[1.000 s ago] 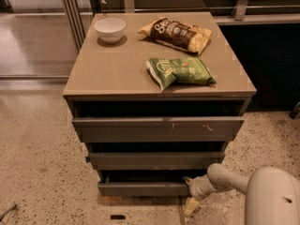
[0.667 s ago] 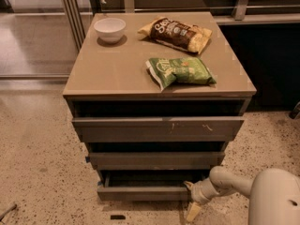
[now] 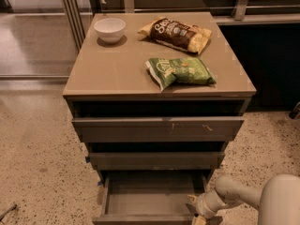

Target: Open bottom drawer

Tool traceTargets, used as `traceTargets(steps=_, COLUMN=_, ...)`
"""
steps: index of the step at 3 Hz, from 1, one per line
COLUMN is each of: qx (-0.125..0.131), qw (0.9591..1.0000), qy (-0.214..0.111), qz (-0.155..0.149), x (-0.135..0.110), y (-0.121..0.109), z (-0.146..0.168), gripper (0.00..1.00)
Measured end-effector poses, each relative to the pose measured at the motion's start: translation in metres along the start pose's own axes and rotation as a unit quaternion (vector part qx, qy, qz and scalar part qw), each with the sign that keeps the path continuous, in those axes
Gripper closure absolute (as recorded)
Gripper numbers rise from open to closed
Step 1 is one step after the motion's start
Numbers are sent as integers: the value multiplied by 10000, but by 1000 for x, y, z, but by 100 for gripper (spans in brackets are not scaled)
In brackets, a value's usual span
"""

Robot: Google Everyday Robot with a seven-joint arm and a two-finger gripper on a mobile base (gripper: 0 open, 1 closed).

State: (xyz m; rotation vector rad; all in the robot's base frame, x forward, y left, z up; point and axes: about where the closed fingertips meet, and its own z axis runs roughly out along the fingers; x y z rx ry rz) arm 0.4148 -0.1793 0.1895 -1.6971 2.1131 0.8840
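Only one camera view here, looking down at the front of a small cabinet (image 3: pixel 117 74) with a tan top. On the top sit a white bowl (image 3: pixel 109 28) at the back left, a brown snack bag (image 3: pixel 178 34) at the back right and a green snack bag (image 3: pixel 180 71) nearer the front edge. All three are well apart from the drawers below.

The top drawer (image 3: pixel 157 128) is the widest and has pale scratches on its face. The middle drawer (image 3: pixel 154 159) sits under it, plain grey. The bottom drawer (image 3: pixel 150 198) is the lowest one and stands open toward the camera, so its shallow grey tray shows. Its front panel runs right along the bottom edge of the picture and is partly cut off.

The gripper (image 3: pixel 200 209) is down at the right front corner of that open drawer, right against it, at the end of a pale arm (image 3: pixel 234 193) that comes in from the lower right. It's wide open, not gripping the drawer edge; it's half lost at the frame's bottom.

The speckled floor (image 3: pixel 37 163) on the left is open, with a metal-framed glass panel (image 3: pixel 70 13) behind. The right side is tighter: the robot's own body (image 3: pixel 281 200) fills that corner, and a dark object at the far right edge is cut off.
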Motion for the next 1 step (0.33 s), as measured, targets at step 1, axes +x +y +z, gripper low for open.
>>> traceTargets(steps=1, qx=0, qw=10000, qy=0, qz=0, x=0, y=0, z=0, gripper=0)
